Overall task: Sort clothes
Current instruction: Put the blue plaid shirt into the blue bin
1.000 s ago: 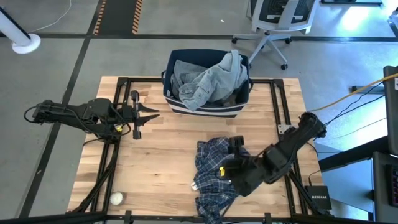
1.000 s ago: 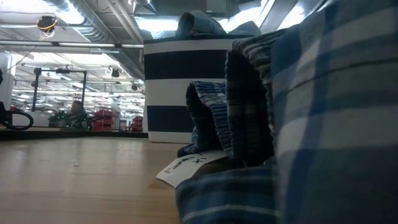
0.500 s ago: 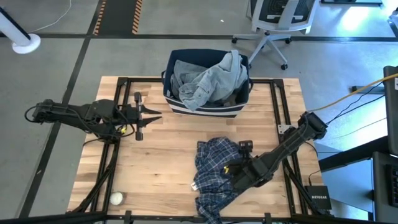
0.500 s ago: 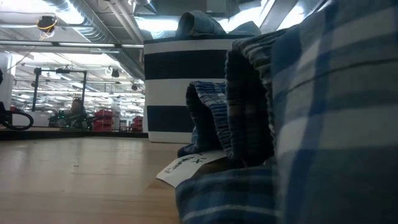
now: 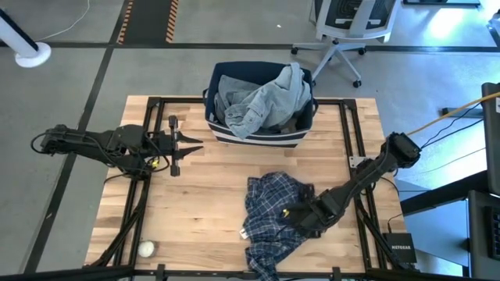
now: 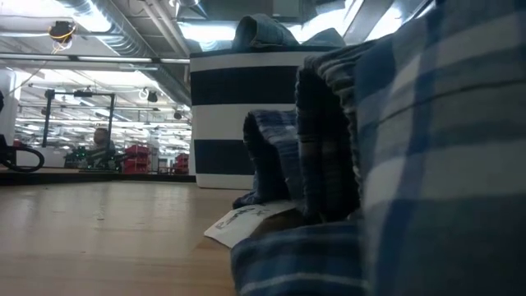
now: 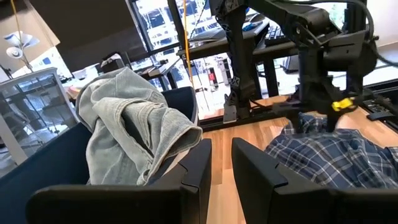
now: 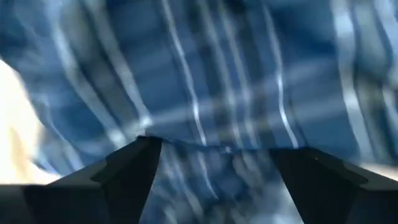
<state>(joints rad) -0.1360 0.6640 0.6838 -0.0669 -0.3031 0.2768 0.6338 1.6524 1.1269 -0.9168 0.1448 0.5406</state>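
Note:
A blue plaid shirt lies crumpled on the wooden table, near the front and right of centre; in the low view it fills the right side. My right gripper is down on the shirt's right part, pointing down and open, with plaid cloth filling its wrist view. A grey-blue denim garment rests in the navy striped bin and drapes over its rim. My left gripper waits level above the table's left part, with a narrow gap between its fingers. My right gripper comes at the plaid shirt from above, fingers spread wide. Both fingertips meet the shirt's crumpled upper surface on its right part. No cloth is pinched between them. The shirt lies slack on the table.
The navy bin stands at the far middle of the table. A small white ball sits at the near left corner. A white tag lies on the wood beside the shirt. Black frame rails run along the table's edges. Bare wood lies between the arms.
My right gripper has come down onto the plaid shirt and tipped to point more steeply down. A fold of the shirt seen in the low view has shifted a little as the gripper arrived.

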